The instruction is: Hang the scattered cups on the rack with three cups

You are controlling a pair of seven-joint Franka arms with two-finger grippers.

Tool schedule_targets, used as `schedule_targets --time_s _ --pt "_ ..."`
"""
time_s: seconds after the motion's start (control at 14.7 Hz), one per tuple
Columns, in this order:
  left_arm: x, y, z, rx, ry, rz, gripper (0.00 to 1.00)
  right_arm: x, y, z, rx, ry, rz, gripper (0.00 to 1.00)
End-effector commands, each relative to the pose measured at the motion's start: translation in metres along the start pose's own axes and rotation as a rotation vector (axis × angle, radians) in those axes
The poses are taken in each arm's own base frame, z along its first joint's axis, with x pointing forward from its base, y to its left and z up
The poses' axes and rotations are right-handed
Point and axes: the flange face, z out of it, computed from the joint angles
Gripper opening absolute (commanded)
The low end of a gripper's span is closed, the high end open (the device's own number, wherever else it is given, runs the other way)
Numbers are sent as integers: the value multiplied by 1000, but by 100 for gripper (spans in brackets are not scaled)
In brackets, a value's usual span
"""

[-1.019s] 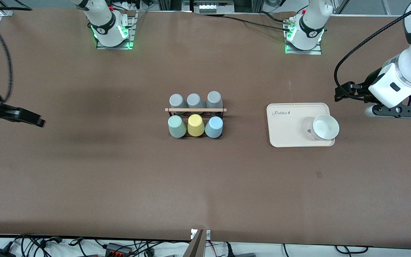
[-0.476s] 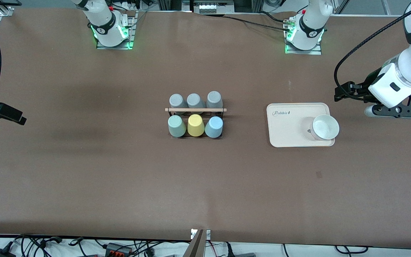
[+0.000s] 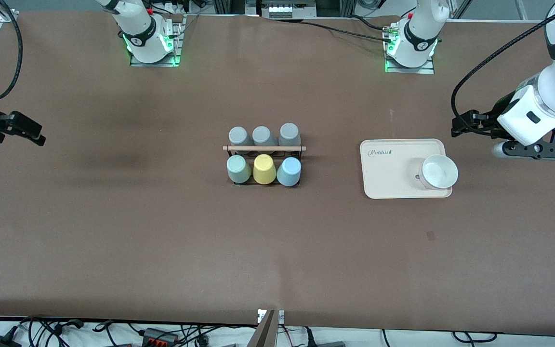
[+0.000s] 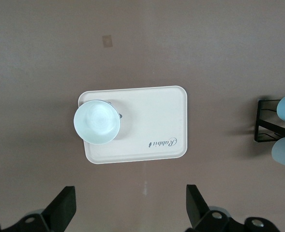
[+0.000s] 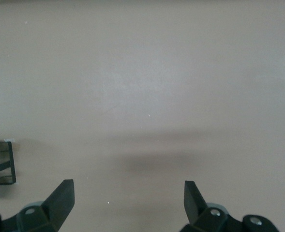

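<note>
A wide table (image 3: 162,231) is covered edge to edge by a matte brown sheet, faintly creased and marked by soft shadows toward the right arm's end. Along the edge nearest the front camera, a tangle of cables and plugs is seen on a pale floor; at the top of that view the two arm bases are bolted down, each lit green.

At the middle of the table stands the rack (image 3: 264,148) — a black wire frame with a light wooden rod across its top. All six of its places are filled by upturned cups. Three grey cups (image 3: 263,135) are set in the row farther from the front camera. In the nearer row the mint green cup (image 3: 238,169) sits toward the right arm's end, the light blue cup (image 3: 289,171) toward the left arm's end, and a yellow cup (image 3: 264,169) between them.

Toward the left arm's end, well apart from the rack, a cream tray (image 3: 388,168) lies flat, and a white bowl-like cup (image 3: 438,172) rests on it.

The left gripper (image 4: 127,208) is held over bare table just beside the tray, its fingers spread wide with nothing between them. The right gripper (image 5: 127,203) is held over bare table at the right arm's end — fingers likewise parted and empty.
</note>
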Motion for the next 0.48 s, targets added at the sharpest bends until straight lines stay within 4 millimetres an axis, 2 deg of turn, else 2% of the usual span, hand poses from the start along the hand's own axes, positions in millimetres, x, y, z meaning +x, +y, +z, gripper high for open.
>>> schedule_targets --time_s 0.0,0.27,0.41 --pt "-7 -1 -4 -19 -1 2 100 -15 6 1 -10 -1 -42 100" --pt "-6 -2 -5 -5 8 2 100 -13 16 -6 4 -11 -39 100" --pt "-5 -5 -6 19 14 1 100 -14 13 -6 3 -21 -44 100"
